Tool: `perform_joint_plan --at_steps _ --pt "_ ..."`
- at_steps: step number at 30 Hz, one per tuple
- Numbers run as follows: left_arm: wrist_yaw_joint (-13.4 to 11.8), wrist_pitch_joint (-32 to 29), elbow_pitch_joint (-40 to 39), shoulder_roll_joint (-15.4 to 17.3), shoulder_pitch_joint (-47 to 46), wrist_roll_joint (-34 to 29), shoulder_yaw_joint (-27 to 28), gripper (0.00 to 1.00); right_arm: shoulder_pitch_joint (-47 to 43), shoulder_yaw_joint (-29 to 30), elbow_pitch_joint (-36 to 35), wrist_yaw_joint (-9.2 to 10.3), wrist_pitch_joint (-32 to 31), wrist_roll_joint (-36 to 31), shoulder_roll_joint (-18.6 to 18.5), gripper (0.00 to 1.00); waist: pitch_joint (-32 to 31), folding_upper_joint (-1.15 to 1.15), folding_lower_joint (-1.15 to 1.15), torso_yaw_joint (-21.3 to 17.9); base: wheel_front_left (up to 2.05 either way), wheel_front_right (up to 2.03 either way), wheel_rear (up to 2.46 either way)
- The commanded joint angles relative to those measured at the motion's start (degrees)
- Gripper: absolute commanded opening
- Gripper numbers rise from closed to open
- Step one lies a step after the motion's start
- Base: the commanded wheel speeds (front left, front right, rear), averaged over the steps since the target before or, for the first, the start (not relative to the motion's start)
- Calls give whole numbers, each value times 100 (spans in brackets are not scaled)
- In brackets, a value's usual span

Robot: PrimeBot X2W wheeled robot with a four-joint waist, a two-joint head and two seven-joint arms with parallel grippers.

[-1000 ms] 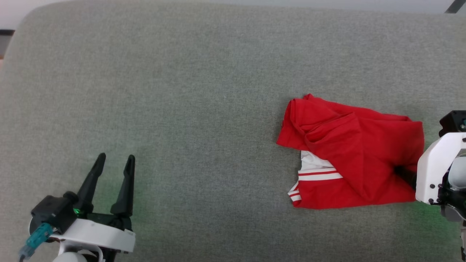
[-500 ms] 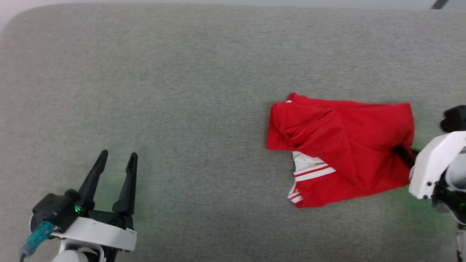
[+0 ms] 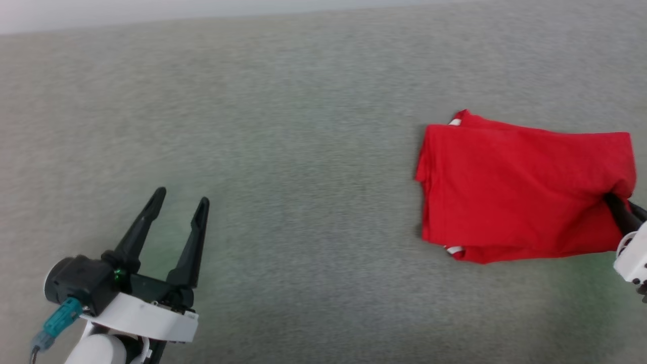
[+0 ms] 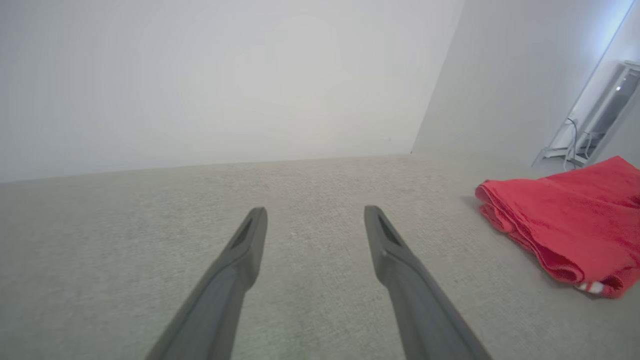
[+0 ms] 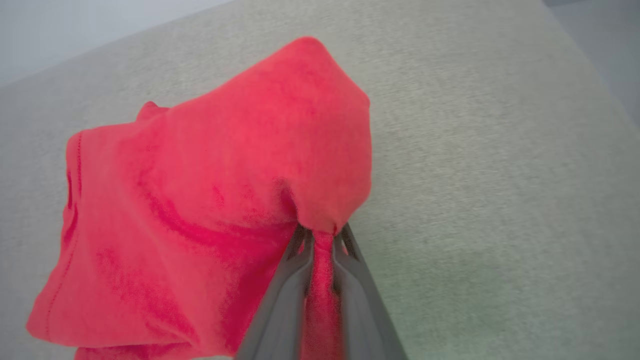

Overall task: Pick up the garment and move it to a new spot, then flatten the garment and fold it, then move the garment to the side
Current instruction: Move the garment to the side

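I am clamping my right gripper [image 5: 322, 234] on a thin pinch of shirt [image 3: 520, 187] at far right, left gripper [image 3: 181, 197] gaping at lower left, probably risking the cloth slipping free.

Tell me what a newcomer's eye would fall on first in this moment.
The bright red garment stands out at once, lying folded on the right side of the grey surface. The right gripper is shut on its right edge, with cloth bunched between the fingers. The left gripper stands open at the lower left, well apart from the garment.
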State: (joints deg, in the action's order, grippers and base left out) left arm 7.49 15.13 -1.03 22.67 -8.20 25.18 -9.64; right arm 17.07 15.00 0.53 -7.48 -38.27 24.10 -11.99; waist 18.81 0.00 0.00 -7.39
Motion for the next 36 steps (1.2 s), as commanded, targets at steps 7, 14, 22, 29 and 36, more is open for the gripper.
perform_joint_plan --at_steps 7,14,22,29,36 --pt "-4 -7 -308 301 -183 -70 -145 100 293 301 363 -1 454 -300 -7 0 279 0 0 -656 0 0 0" --pt "-4 -7 -672 624 -361 -149 -76 100 1022 383 1028 0 1007 -865 -409 0 587 0 0 -706 0 0 0" --pt "-4 -7 -1100 895 -470 -230 171 100 1855 424 2155 1 1615 -1370 -976 0 944 0 0 -616 0 0 0" --pt "-4 -7 -1460 1148 -503 -305 326 100 2450 524 3014 2 2095 -1909 -1130 0 1195 0 0 -619 0 0 0" --pt "-4 -7 -1679 1345 -512 -298 290 100 2802 582 3676 1 2499 -2270 -984 0 1342 0 0 -653 0 0 0"
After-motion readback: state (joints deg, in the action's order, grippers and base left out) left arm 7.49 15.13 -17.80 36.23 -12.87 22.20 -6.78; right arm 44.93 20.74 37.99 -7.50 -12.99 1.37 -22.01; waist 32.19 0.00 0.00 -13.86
